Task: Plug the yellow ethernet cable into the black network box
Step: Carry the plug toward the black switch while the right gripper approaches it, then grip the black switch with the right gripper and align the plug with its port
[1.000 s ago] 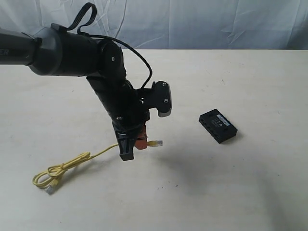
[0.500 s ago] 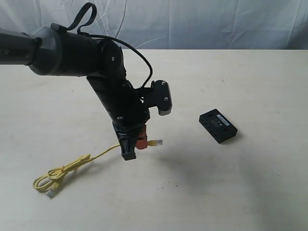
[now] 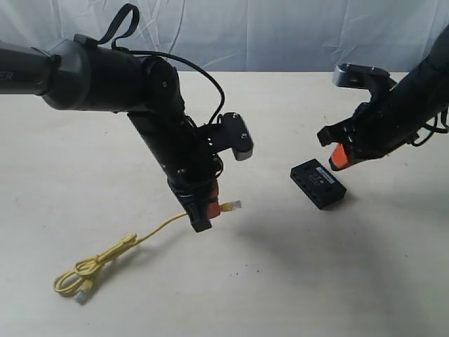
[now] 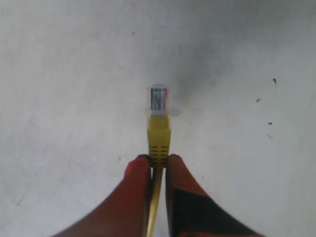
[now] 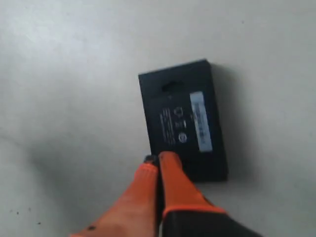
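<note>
My left gripper [image 3: 210, 208] [image 4: 158, 159] is shut on the yellow ethernet cable [image 3: 112, 253] just behind its clear plug [image 3: 233, 205] [image 4: 158, 98], which sticks out in the air toward the black network box [image 3: 318, 183]. The rest of the cord trails down to a coil on the table at the lower left. The box lies flat, pale label up [image 5: 201, 121]. My right gripper [image 3: 337, 156] [image 5: 158, 159] hangs just above the box's near edge, its orange fingers [image 5: 173, 180] pressed together with nothing between them.
A pale tabletop [image 3: 280, 281] carries everything. A white cloth backdrop [image 3: 280, 31] hangs along the far edge. The left arm's black body [image 3: 105, 74] reaches in from the upper left, the right arm [image 3: 414, 91] from the upper right.
The right arm has come into view and now hovers by the box. My left gripper has carried the plug slightly right, dragging the cord and coil along the table.
</note>
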Robot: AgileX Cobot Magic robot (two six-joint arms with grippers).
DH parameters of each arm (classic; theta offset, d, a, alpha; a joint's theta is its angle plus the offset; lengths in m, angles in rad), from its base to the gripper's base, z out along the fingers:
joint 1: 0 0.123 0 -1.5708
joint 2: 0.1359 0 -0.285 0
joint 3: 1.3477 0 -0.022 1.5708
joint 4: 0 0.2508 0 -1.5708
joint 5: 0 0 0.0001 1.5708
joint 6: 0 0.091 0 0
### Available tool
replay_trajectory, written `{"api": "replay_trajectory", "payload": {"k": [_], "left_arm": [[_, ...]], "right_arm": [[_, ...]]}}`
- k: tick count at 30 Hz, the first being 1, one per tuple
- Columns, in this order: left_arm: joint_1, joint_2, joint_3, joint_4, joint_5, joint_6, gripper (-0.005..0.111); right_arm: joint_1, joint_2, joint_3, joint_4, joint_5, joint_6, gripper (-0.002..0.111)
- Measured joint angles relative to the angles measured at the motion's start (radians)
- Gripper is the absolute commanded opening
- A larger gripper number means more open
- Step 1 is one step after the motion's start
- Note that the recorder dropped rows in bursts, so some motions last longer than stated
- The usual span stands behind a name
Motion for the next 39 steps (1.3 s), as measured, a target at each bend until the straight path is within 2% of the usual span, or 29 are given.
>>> {"api": "replay_trajectory", "payload": {"k": [3, 7, 10, 20, 29, 39], "left_arm": [[0.000, 0.000, 0.000, -0.022, -0.052, -0.032, 0.000], [-0.013, 0.033, -0.029, -0.052, -0.082, -0.034, 0.000], [-0.042, 0.093, -0.112, -0.052, -0.080, -0.041, 0.000], [-0.087, 0.273, -0.343, -0.052, -0.073, -0.131, 0.000], [-0.096, 0.341, -0.425, -0.046, -0.082, -0.149, 0.000], [-0.100, 0.357, -0.432, -0.044, -0.117, -0.165, 0.000]], "right_arm": [[-0.094, 0.119, -0.108, 0.127, 0.082, -0.168, -0.001], [-0.177, 0.217, -0.136, 0.278, 0.147, -0.305, -0.001], [-0.180, 0.251, -0.136, 0.316, 0.161, -0.373, -0.001], [-0.180, 0.258, -0.136, 0.325, 0.151, -0.388, -0.001], [-0.180, 0.273, -0.136, 0.325, 0.142, -0.390, -0.001], [-0.180, 0.276, -0.136, 0.325, 0.139, -0.390, -0.001]]}}
